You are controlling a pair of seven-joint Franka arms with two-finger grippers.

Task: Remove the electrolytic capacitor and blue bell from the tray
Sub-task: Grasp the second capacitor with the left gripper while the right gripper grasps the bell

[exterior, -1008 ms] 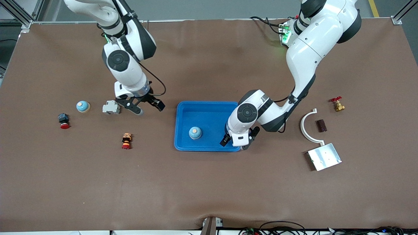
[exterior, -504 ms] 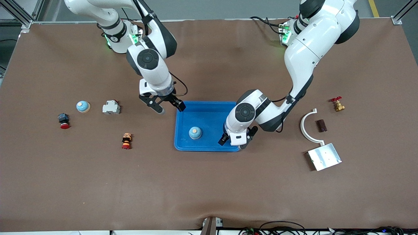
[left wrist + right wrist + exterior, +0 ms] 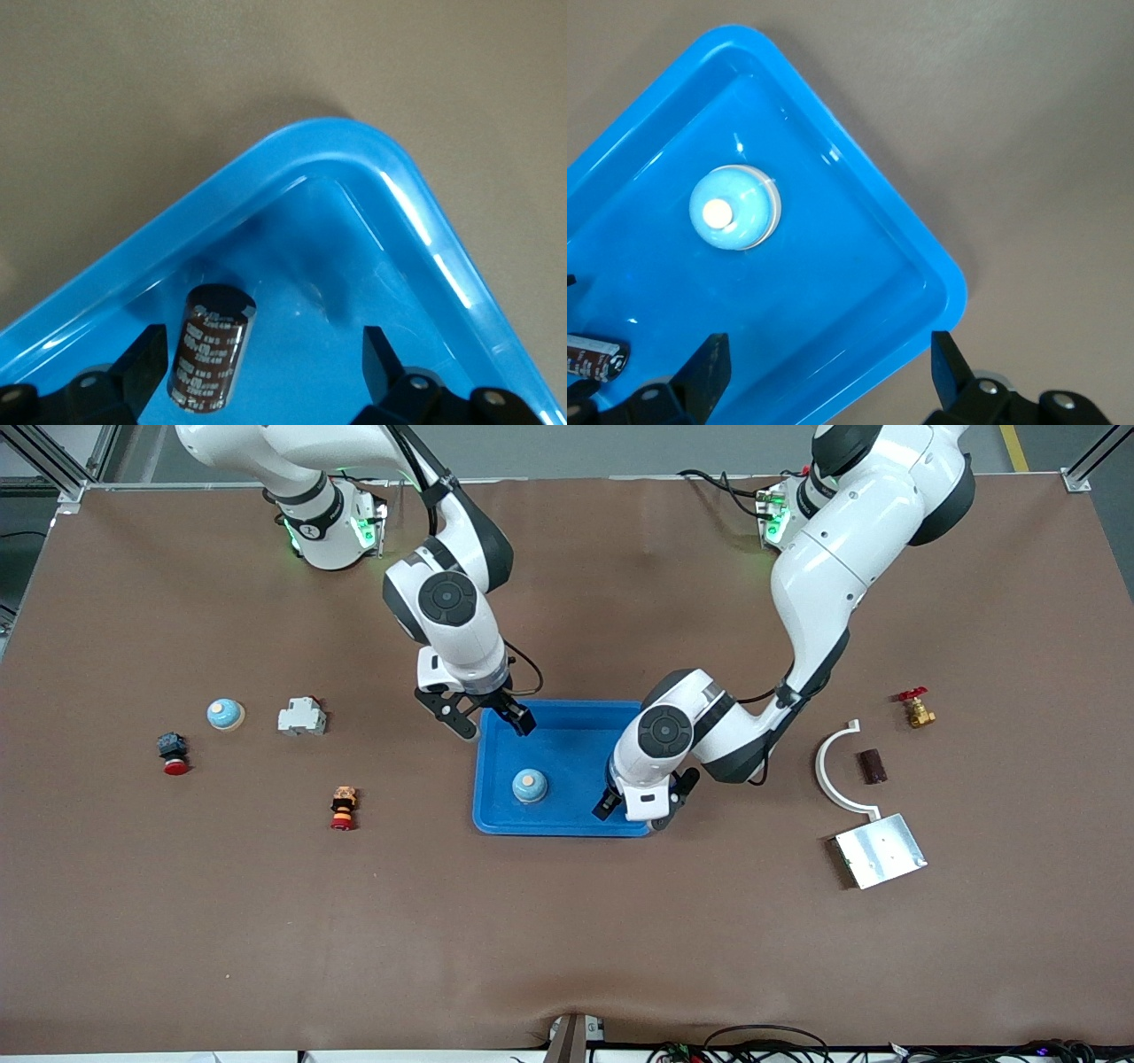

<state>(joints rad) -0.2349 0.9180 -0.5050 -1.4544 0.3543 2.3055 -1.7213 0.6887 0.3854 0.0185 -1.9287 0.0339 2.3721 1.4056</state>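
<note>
A blue tray (image 3: 567,824) sits mid-table. In it stands a light-blue domed bell (image 3: 529,785), which the right wrist view shows too as the bell (image 3: 733,209). A dark brown capacitor (image 3: 213,345) lies on the tray floor close to one finger of my left gripper (image 3: 261,359), which is open and holds nothing. That left gripper (image 3: 633,815) hangs low over the tray corner nearest the front camera, and its hand hides the capacitor in the front view. My right gripper (image 3: 493,726) hovers open and empty over the tray corner toward the right arm's base.
Toward the right arm's end lie a second bell (image 3: 225,714), a grey-white block (image 3: 301,716), a red-capped button (image 3: 173,753) and an orange-red button (image 3: 343,807). Toward the left arm's end: a white curved bracket (image 3: 837,771), a brown part (image 3: 872,766), a metal plate (image 3: 881,850), a valve (image 3: 916,708).
My right arm has swung from beside the grey-white block over to the tray's corner, gripper still open. The left gripper has shifted only slightly over the tray.
</note>
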